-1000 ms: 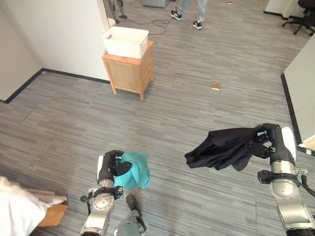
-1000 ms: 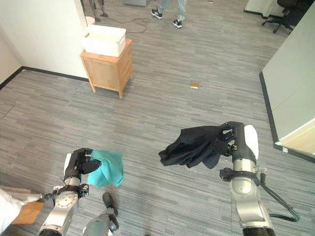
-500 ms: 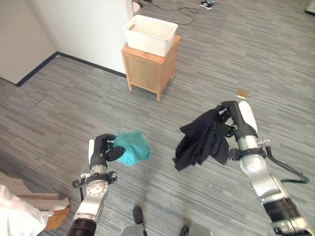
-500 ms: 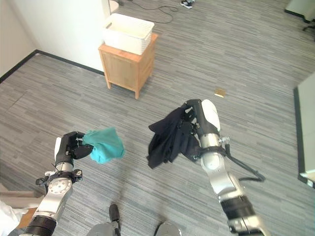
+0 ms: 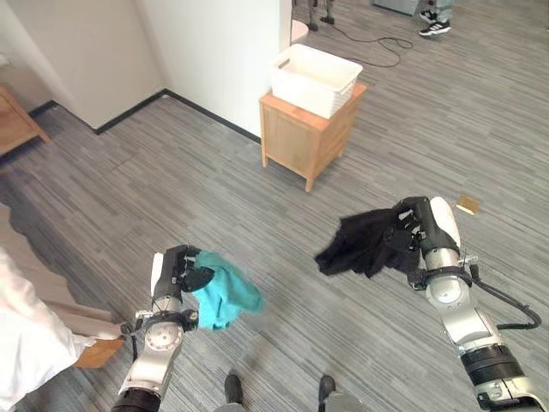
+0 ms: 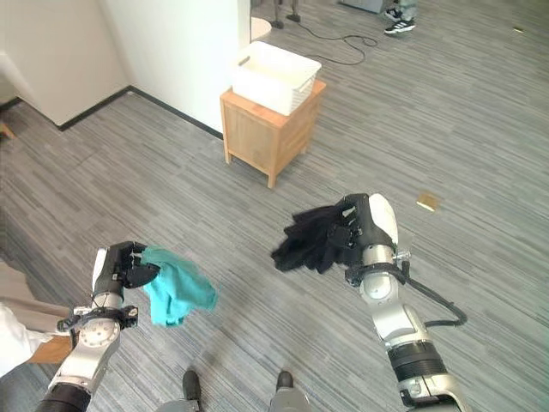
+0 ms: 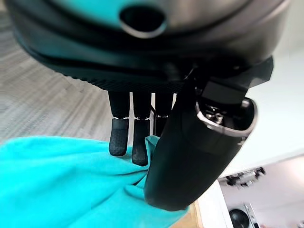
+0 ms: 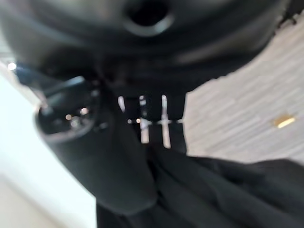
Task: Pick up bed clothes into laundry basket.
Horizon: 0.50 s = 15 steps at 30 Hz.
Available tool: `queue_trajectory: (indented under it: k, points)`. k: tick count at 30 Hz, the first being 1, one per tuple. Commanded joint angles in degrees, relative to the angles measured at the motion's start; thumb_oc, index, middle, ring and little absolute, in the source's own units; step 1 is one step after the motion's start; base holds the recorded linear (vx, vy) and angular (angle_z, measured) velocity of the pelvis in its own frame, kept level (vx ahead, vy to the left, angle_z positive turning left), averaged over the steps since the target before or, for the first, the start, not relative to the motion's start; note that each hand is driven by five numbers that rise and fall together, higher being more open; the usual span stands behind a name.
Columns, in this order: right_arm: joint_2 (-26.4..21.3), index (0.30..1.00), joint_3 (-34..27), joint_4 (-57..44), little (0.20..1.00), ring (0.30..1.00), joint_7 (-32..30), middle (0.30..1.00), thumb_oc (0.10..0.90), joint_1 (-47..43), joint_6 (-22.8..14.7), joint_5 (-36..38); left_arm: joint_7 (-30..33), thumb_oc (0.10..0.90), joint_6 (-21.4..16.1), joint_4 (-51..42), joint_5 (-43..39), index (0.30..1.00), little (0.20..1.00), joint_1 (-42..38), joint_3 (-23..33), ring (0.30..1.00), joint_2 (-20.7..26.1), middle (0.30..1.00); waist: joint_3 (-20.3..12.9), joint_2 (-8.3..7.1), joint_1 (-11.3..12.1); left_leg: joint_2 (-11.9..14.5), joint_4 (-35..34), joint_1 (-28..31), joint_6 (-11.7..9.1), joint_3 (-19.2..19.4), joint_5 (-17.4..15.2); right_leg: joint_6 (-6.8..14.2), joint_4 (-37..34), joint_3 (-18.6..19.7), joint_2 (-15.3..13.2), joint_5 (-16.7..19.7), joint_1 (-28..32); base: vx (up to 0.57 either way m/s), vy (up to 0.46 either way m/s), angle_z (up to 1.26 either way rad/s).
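Note:
A teal cloth [image 5: 225, 293] hangs from my left hand [image 5: 176, 273], whose fingers and thumb [image 7: 190, 152] pinch it above the floor at lower left. A black garment [image 5: 360, 243] droops from my right hand [image 5: 413, 236], which is shut on it at mid right. The white laundry basket [image 5: 316, 68] stands on a small wooden cabinet [image 5: 305, 136] ahead, beside a white wall corner. Both hands are well short of the basket.
White bedding [image 5: 26, 339] and a wooden edge [image 5: 94, 350] lie at lower left. A small tan scrap [image 5: 467, 204] sits on the grey plank floor at right. A person's shoes [image 5: 434, 24] and a cable [image 5: 369, 53] show at the far top.
The whole picture has shifted, so the camera moved; the cabinet and basket now sit further right. Both hands keep their cloths, and the black garment hangs more bunched than before.

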Motion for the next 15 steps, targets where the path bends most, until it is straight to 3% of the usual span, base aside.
queue_trajectory:
  k: [1, 7, 11, 15]
  points:
    - [10.23, 0.3, -8.14, 24.55, 0.3, 0.3, 4.01, 0.3, 0.4, 12.44, -5.47, 13.73, -6.7, 0.4, -1.52, 16.03, -7.65, 0.3, 0.3, 4.37, 6.0, 0.3, -1.41, 0.3, -3.86, -5.31, 1.28, 0.81, 10.63, -1.48, -3.77, 5.99, -13.01, 4.92, -9.52, -3.7, -9.08, 8.68, 5.41, 0.02, -0.029, 0.06]
    - [9.05, 0.3, -4.26, 19.07, 0.3, 0.3, 5.04, 0.3, 0.4, 9.46, -5.1, 11.44, -5.96, 0.4, -2.05, 13.38, -8.95, 0.3, 0.3, 1.21, 5.36, 0.3, -2.36, 0.3, -5.04, -4.16, 0.83, 2.93, 5.52, 0.14, -5.73, 6.52, -8.0, 4.3, -13.76, -1.79, -5.2, 8.49, 6.03, -0.05, -0.212, 0.05]
    - [6.4, 0.3, -1.65, 13.98, 0.3, 0.3, 4.69, 0.3, 0.4, 6.79, -6.38, 9.01, -5.77, 0.4, -2.85, 8.43, -8.51, 0.3, 0.3, -1.73, 2.48, 0.3, -2.33, 0.3, -5.06, -2.87, 0.41, 6.47, 3.7, 0.54, -8.04, 5.76, -4.11, 2.67, -14.03, -2.75, -1.64, 6.43, 7.09, -0.02, -0.227, -0.11]
    - [4.54, 0.3, -0.38, 10.61, 0.3, 0.3, 4.06, 0.3, 0.4, 4.46, -7.53, 8.44, -5.16, 0.4, -3.99, 3.88, -7.59, 0.3, 0.3, -2.67, 1.29, 0.3, -1.74, 0.3, -3.9, -2.49, 0.42, 7.94, 7.86, -0.63, -8.67, 4.9, -4.57, 1.04, -13.55, -3.54, 0.03, 4.72, 8.53, 0.0, -0.139, 0.13]
